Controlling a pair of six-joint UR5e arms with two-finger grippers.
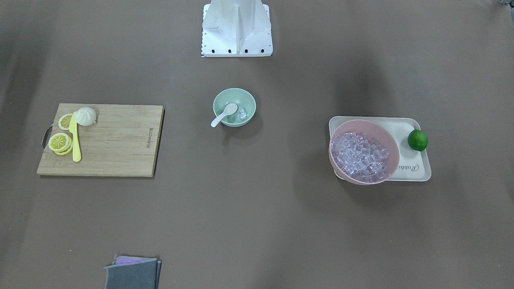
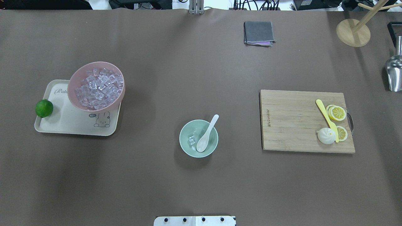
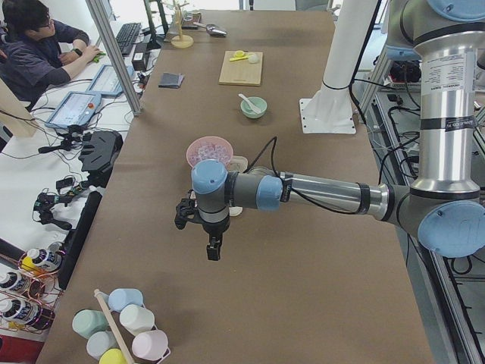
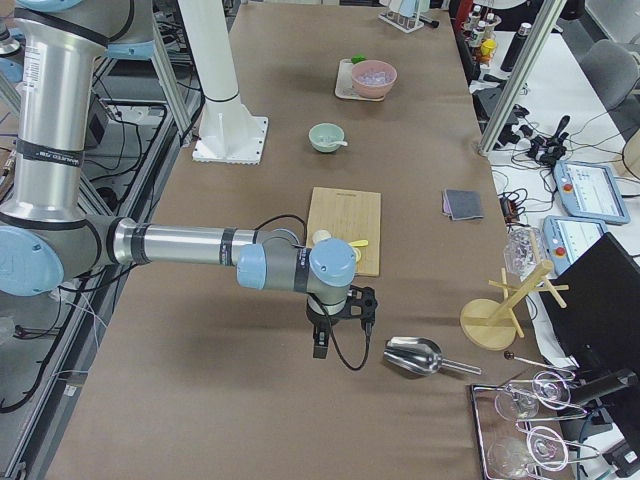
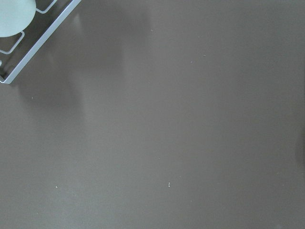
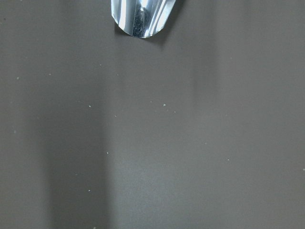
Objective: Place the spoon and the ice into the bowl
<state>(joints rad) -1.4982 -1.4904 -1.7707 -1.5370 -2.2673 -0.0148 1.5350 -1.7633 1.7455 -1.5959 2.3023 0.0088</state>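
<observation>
The mint-green bowl (image 1: 231, 95) stands mid-table, also in the overhead view (image 2: 191, 127). The white spoon (image 1: 224, 114) lies in it, scoop down inside and handle over the rim (image 2: 207, 133). A clear ice cube (image 1: 241, 114) lies in the bowl beside the scoop (image 2: 192, 139). Neither gripper shows in the overhead or front views. The left gripper (image 3: 214, 250) hangs over bare table far from the bowl, and the right gripper (image 4: 320, 345) hangs past the cutting board; I cannot tell whether either is open or shut.
A pink bowl (image 2: 71, 84) full of ice cubes sits on a cream tray (image 2: 62, 122) with a lime (image 2: 44, 108). A cutting board (image 2: 292, 122) holds lemon slices and a yellow knife (image 2: 326, 119). A metal scoop (image 4: 412, 356) lies near the right gripper. A grey cloth (image 2: 258, 33) lies at the far edge.
</observation>
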